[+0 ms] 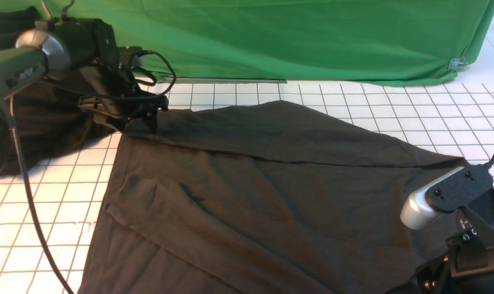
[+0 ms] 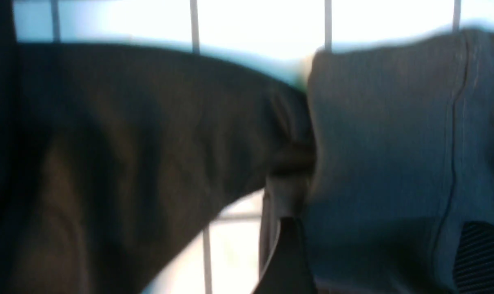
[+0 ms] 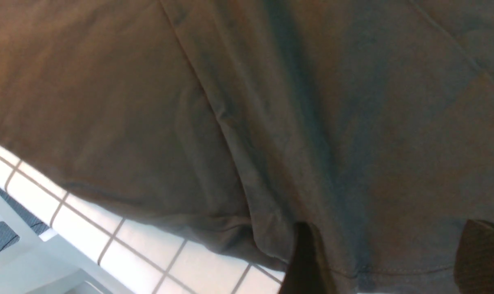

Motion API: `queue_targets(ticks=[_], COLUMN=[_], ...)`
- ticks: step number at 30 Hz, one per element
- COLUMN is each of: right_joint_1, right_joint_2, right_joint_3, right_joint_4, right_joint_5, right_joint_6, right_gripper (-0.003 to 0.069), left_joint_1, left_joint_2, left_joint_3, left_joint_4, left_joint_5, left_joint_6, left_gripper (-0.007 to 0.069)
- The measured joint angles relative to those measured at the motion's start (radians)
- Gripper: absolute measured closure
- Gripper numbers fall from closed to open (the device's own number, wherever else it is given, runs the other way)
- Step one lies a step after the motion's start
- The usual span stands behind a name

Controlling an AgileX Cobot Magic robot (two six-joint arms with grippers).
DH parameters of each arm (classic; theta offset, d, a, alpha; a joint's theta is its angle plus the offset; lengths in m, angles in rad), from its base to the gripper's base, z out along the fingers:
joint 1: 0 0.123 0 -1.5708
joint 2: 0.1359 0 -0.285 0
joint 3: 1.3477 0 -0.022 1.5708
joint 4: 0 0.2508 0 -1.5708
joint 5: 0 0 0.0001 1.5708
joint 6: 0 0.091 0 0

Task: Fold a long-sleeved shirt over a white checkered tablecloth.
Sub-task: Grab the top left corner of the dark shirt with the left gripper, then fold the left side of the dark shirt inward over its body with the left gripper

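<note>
Both sets of jaws stand wide, holding nothing; my left gripper (image 1: 151, 120) sits over a far corner of the long-sleeved shirt (image 1: 263, 196), my right gripper (image 3: 393, 261) over its near hem; the shirt lies spread beneath and between them on the white checkered tablecloth (image 1: 47, 196); I judge it light, limp, prone to wrinkling; I'd pinch stitched hems; I see no containers.

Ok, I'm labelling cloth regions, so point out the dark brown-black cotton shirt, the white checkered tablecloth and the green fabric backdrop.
Dark brown-black cotton shirt (image 1: 271, 192): front view, middle of body.
White checkered tablecloth (image 1: 414, 102): front view, bare far-right squares.
Green fabric backdrop (image 1: 291, 36): front view, centre.
</note>
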Motion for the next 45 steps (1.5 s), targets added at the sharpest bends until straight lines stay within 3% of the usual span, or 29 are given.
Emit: queue_targets(ticks=[6, 12, 14, 20, 27, 31, 39, 45], right_joint_1=[0.000, 0.000, 0.000, 0.000, 0.000, 0.000, 0.000, 0.000], right_joint_2=[0.000, 0.000, 0.000, 0.000, 0.001, 0.009, 0.112, 0.175], right_joint_3=[0.000, 0.000, 0.000, -0.008, -0.084, -0.136, -0.212, -0.215], right_joint_4=[-0.002, -0.003, -0.003, -0.030, -0.217, -0.299, -0.337, -0.338], right_joint_5=[-0.003, -0.006, -0.006, -0.004, 0.002, 0.003, -0.016, -0.019], right_joint_6=[0.000, 0.002, 0.025, 0.053, 0.161, 0.192, 0.208, 0.208], right_gripper=[0.0208, 0.0208, 0.0208, 0.0208, 0.0208, 0.0208, 0.0208, 0.0208], left_joint_1=[0.000, 0.000, 0.000, -0.001, -0.001, -0.001, -0.013, -0.018], left_joint_2=[0.025, 0.003, -0.025, -0.125, -0.217, -0.300, -0.563, -0.662], left_joint_3=[-0.001, -0.001, -0.001, -0.001, 0.009, 0.083, 0.498, 0.777], left_joint_4=[0.007, 0.008, 0.006, -0.001, -0.026, -0.053, -0.117, -0.101], left_joint_5=[-0.013, 0.026, 0.058, 0.162, 0.343, 0.349, 0.348, 0.216], left_joint_6=[-0.001, 0.002, 0.009, 0.020, 0.054, 0.060, 0.023, -0.041], left_gripper=[0.0226, 0.0541, 0.0589, 0.0594, 0.0594, 0.0594, 0.0594, 0.0594])
